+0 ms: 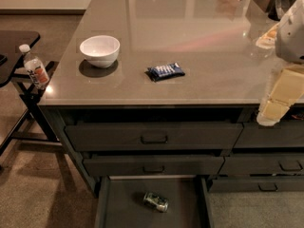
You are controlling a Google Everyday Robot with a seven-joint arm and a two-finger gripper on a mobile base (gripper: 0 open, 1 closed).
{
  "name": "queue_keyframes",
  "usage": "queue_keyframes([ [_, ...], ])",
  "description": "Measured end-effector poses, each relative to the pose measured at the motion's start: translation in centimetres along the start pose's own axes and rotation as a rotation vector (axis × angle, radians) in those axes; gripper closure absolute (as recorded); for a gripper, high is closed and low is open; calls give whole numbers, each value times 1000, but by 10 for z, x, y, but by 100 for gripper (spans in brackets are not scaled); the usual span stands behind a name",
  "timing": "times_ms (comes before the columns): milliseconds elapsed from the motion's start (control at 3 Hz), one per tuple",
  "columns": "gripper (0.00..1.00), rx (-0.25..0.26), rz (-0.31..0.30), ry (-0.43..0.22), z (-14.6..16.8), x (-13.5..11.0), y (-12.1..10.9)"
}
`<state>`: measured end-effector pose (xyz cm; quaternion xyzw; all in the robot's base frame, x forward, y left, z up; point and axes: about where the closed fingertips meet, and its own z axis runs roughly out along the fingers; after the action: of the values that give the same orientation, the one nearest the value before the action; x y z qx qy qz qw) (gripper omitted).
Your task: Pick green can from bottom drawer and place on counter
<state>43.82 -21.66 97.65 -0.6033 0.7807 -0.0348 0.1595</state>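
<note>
The green can (156, 201) lies on its side on the floor of the bottom drawer (124, 198), which is pulled open; its markings are not legible. Two closed drawers with handles sit above. On the counter (199, 37) are a dark blue snack packet (165, 71) with unreadable white lettering and a white bowl (99, 50). A clear bottle (34, 67) with an orange label stands left of the counter. The tool (273, 109) hangs at the counter's right front edge; it is open.
</note>
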Motion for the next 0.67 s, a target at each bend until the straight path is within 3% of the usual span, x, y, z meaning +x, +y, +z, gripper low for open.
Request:
queue_keyframes([
  [333, 0, 2, 4, -1, 1, 0, 0],
  [667, 0, -26, 14, -27, 23, 7, 11],
])
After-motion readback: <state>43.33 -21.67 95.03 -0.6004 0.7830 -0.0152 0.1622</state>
